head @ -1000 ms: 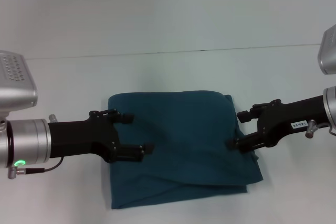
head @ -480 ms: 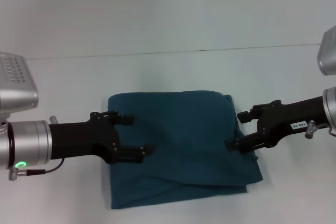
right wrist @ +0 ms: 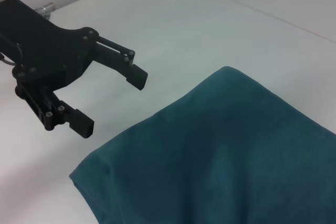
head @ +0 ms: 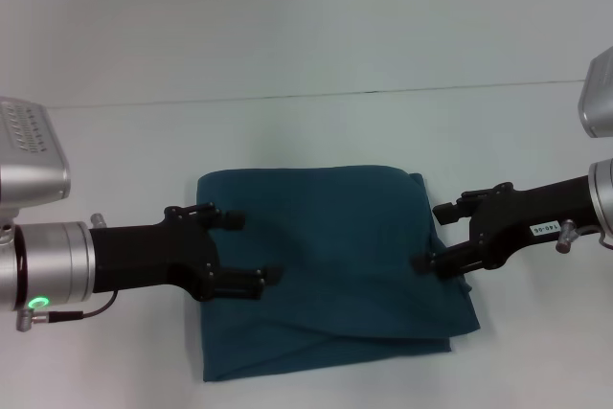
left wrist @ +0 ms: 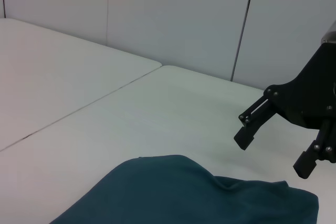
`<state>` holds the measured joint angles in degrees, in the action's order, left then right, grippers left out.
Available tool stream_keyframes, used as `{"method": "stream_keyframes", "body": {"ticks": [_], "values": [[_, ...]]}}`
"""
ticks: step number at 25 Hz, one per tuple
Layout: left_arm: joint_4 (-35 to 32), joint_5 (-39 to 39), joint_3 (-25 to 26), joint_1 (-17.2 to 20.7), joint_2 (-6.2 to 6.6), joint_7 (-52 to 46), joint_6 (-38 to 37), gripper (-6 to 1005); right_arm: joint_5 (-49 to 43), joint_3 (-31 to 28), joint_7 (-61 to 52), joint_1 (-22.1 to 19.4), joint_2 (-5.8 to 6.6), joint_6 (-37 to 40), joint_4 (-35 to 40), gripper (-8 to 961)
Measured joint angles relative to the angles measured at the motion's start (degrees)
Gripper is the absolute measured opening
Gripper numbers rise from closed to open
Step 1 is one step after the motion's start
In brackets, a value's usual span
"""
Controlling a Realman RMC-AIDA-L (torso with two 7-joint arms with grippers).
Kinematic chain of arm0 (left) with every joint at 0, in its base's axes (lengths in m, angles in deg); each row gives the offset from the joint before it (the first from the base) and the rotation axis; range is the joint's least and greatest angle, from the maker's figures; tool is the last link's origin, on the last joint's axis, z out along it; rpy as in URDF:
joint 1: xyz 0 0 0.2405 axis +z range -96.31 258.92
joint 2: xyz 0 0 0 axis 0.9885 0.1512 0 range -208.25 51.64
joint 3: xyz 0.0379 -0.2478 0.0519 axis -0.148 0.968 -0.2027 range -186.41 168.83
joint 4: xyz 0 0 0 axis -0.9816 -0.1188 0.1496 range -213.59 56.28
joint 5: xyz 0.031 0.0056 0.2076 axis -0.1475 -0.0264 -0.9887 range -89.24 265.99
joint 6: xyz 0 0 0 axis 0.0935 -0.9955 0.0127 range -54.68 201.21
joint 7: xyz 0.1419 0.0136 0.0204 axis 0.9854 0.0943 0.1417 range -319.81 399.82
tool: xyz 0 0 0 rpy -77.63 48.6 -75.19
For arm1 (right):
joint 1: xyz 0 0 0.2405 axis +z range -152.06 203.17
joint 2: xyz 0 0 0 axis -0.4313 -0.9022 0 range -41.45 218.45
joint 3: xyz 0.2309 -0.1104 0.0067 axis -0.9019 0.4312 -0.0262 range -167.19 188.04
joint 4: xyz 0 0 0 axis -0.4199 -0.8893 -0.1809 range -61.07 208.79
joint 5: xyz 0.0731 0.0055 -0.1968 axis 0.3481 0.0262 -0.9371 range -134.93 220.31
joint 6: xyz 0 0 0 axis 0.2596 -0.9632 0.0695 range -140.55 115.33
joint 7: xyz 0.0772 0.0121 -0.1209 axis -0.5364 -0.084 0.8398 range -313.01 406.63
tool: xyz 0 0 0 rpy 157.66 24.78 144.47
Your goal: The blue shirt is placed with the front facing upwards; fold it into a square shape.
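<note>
Fingers: the left gripper (head: pixel 247 247) has both fingers spread wide and holds nothing; it hangs over the left border of the blue shirt (head: pixel 330 261). The right gripper (head: pixel 434 237) is likewise spread and empty, at the shirt's right border.

Position of work: the shirt lies folded into a near-square block on the white table (head: pixel 316 126), toward its near edge and about midway between the left and right edges. No print or collar shows on the upper face.

Risks, left to right:
- The left fingers sit just above the cloth. Any sideways pull-back at this height could snag the top layer and drag the fold open.
- The near border shows a lower layer jutting out past the upper one, so the block is not fully squared; a nudge there could worsen the offset.
- At the right border the layers are uneven, and the right fingertips are close enough to catch them.

Count: one shirt, two grippers, one table.
</note>
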<state>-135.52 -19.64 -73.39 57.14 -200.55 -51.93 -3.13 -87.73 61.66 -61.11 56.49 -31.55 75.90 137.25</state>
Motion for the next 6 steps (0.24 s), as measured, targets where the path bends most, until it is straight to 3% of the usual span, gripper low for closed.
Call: {"method": "stream_keyframes", "body": {"ticks": [6], "values": [[-0.02, 0.00, 0.00, 0.09, -0.18, 0.12, -0.02, 937, 0.00, 0.00, 0.00, 0.00, -0.02, -0.18, -0.05, 947]]}}
